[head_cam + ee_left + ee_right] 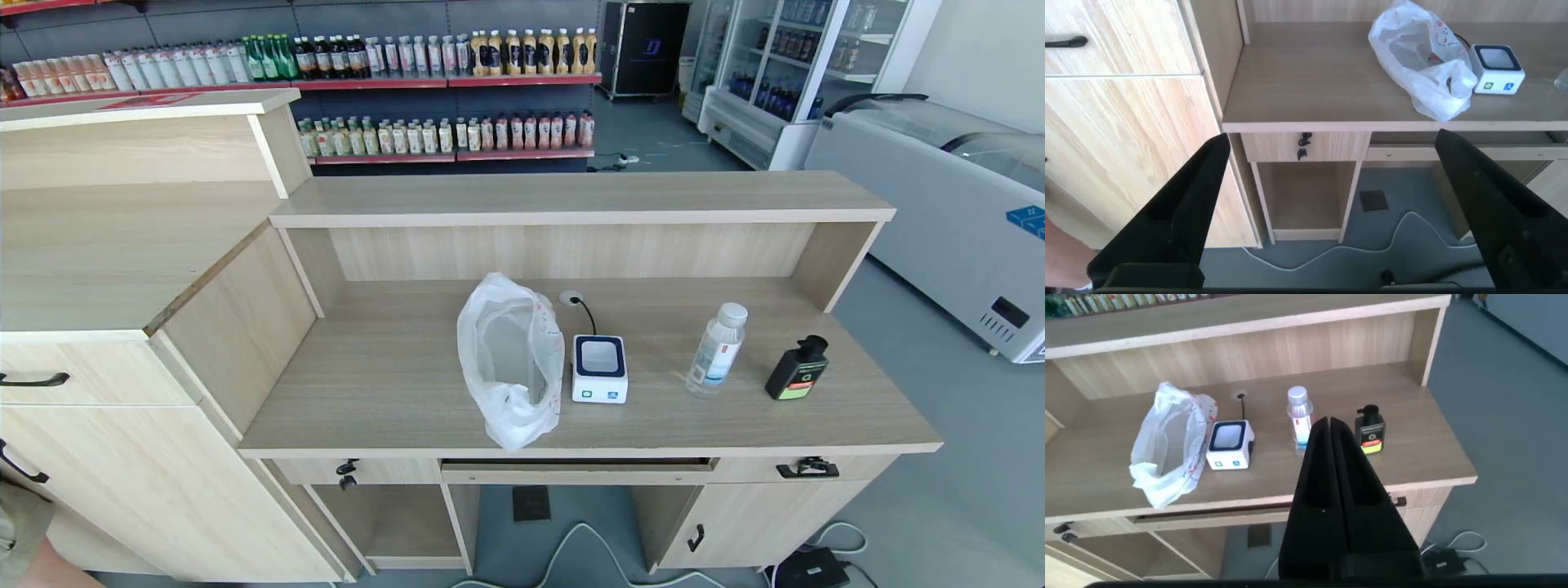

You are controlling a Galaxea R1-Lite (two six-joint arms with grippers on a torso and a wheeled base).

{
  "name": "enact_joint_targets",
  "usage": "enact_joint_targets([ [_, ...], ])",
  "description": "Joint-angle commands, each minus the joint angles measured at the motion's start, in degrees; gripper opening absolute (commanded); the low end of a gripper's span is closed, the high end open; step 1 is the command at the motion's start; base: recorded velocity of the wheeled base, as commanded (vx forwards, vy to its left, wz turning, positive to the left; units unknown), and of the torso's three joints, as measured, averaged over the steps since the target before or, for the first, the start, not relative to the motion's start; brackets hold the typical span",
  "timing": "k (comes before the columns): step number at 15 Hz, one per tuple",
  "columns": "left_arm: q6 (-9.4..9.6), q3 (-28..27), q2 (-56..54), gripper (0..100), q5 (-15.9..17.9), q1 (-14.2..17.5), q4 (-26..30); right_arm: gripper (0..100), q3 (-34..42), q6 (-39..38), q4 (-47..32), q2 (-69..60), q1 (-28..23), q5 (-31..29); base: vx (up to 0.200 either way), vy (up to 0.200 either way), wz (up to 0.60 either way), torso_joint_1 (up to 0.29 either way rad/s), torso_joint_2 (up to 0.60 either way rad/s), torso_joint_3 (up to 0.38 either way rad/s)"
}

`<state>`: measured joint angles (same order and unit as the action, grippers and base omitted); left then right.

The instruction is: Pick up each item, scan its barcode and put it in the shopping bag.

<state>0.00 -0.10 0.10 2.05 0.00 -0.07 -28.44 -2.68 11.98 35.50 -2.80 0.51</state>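
Note:
A white plastic shopping bag (510,359) stands open in the middle of the wooden counter (384,384). Right of it sits a small white barcode scanner (600,369), then a clear water bottle (717,349) standing upright, then a black bottle (798,369). My left gripper (1331,140) is open, its fingers wide apart and empty, held low in front of the counter; the bag (1421,57) and scanner (1497,69) lie beyond it. My right gripper (1328,429) is shut and empty, held high in front of the counter, in line with the water bottle (1299,416) and beside the black bottle (1370,433).
A raised shelf (580,200) runs along the back of the counter. A taller cabinet (122,245) stands at its left. A cable runs from the scanner to a hole (571,298) in the counter. Drink shelves and freezers stand in the room behind.

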Motion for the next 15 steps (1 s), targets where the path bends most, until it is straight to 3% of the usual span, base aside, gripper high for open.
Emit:
enact_joint_targets([
  [1,0.00,0.0,0.0,100,0.0,0.0,0.0,100,-2.2,2.9,15.1,21.6,-6.0,4.6,0.000,0.000,0.00,0.000,0.00,0.000],
  [2,0.00,0.0,0.0,100,0.0,0.0,0.0,100,-0.5,3.4,19.3,25.0,-6.2,8.3,0.000,0.000,0.00,0.000,0.00,0.000],
  [6,0.00,0.0,0.0,100,0.0,0.0,0.0,100,3.5,6.9,40.2,44.7,-7.2,9.2,0.000,0.000,0.00,0.000,0.00,0.000],
  [12,0.00,0.0,0.0,100,0.0,0.0,0.0,100,4.4,6.6,55.3,66.7,-8.4,9.1,0.000,0.000,0.00,0.000,0.00,0.000],
  [15,0.00,0.0,0.0,100,0.0,0.0,0.0,100,3.5,8.0,58.5,72.9,-8.2,8.7,0.000,0.000,0.00,0.000,0.00,0.000],
])
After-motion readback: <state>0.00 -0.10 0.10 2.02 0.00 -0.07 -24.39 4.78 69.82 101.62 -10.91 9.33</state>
